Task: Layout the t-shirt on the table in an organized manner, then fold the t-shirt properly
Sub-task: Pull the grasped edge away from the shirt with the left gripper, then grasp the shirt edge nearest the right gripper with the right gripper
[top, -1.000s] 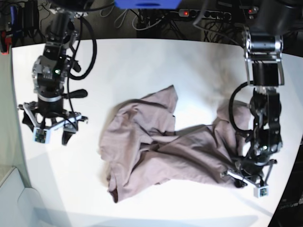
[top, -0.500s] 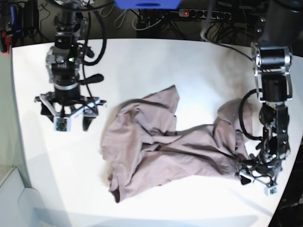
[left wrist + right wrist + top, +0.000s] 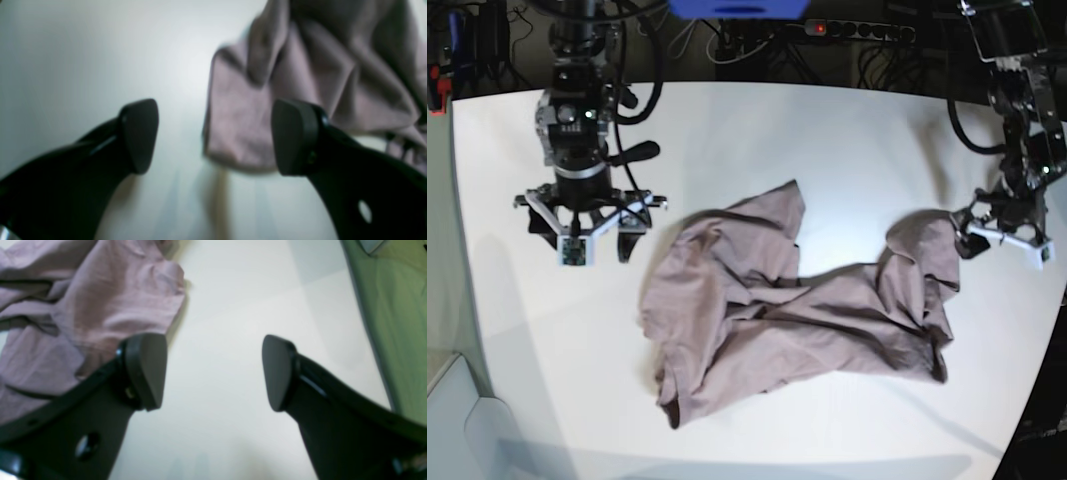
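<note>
Both grippers wide open, nothing held: left gripper [image 3: 213, 136] above shirt's edge, right gripper [image 3: 213, 371] over bare table [image 3: 827, 150]. T-shirt [image 3: 797, 310] crumpled mid-table, soft mauve cotton, heavily creased.

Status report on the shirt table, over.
Left gripper open, empty, at the t-shirt's edge. Right gripper open, empty, over bare table. Shirt crumpled, not yet laid flat. Nothing in the way.
</note>
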### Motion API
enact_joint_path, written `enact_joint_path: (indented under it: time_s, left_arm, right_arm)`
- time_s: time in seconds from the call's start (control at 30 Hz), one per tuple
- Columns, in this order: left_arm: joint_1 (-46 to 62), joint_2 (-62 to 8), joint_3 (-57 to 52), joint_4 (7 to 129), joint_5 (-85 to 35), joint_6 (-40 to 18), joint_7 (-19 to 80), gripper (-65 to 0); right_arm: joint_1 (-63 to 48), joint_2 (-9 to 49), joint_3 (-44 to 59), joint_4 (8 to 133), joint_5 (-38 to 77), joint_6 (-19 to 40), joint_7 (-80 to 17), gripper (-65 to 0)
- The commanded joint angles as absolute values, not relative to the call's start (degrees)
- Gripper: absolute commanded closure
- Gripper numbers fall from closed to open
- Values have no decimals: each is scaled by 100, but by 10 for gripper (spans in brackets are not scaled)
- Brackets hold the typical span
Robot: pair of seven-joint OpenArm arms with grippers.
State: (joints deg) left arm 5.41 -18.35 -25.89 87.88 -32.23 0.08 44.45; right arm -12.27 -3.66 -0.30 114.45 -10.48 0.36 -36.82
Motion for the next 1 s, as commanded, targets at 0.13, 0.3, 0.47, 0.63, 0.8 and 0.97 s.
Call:
enact_joint_path:
  time_s: [0.13,0.3,0.47,0.63,0.8,0.97]
  left_arm:
    - [752,-1684,-2738,8479,-3248,4,4251,-514]
    - [725,-1587,-2738,8145,-3248,-4,3987,-514]
    - [514,-1613,-2422,7960,-3248,-418,3943,-513]
    - [154,-1587,-2299,7398,-3240,-602,3943,-512]
    - [48,-1587,-2299,7152,-3248,-637,3934,-386]
    - [-75,-1543,-2308,7143,-3248,-611,3934,0]
  right_arm:
    - [-1165,-382,-31,11407,-1051,31,-3530,-450]
    - [-1165,-391,-31,11389,-1042,31,-3530,-450]
    - [-1174,-391,-31,11389,-1042,31,-3530,-450]
    - [-1270,-391,-31,11389,-1042,31,-3530,-450]
    - [-1288,-365,-13,11389,-1042,31,-3530,-449]
    - [-1288,-365,-31,11389,-1051,31,-3530,-449]
